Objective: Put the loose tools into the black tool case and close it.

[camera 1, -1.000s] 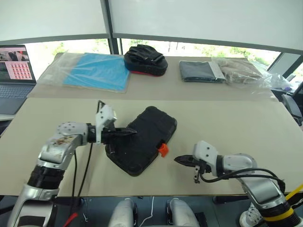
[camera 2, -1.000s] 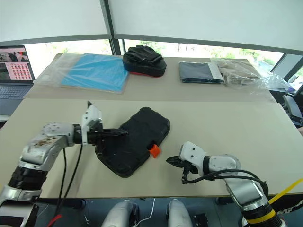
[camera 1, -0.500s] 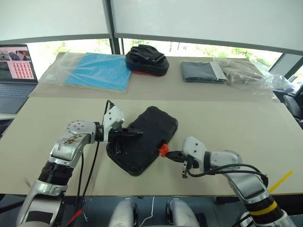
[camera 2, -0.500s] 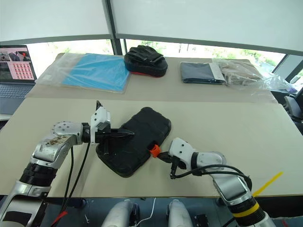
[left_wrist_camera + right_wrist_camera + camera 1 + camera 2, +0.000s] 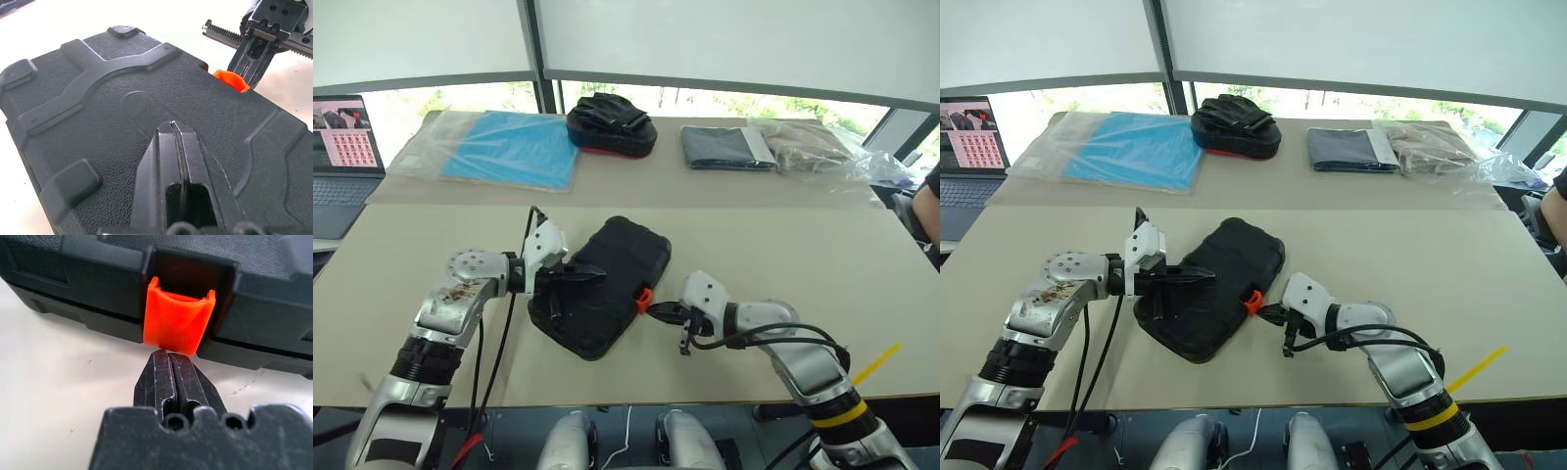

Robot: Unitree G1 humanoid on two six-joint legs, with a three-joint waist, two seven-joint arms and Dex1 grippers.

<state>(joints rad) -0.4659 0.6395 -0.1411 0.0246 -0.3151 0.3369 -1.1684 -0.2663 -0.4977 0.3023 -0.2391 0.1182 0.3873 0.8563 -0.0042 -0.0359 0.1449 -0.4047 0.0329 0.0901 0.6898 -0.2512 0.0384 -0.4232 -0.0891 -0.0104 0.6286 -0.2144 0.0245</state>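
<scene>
Right wrist view has the closed right pincer (image 5: 169,355) at the orange latch (image 5: 178,321), left wrist view has the left pincer (image 5: 173,128) closed atop the shut black tool case (image 5: 603,284); latching remains.

Bright daylight from rear windows, soft shadows

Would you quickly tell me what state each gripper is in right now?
Left gripper: shut, holding nothing, over the flat black plastic tool case.
Right gripper: shut, empty, at its orange latch.
</scene>
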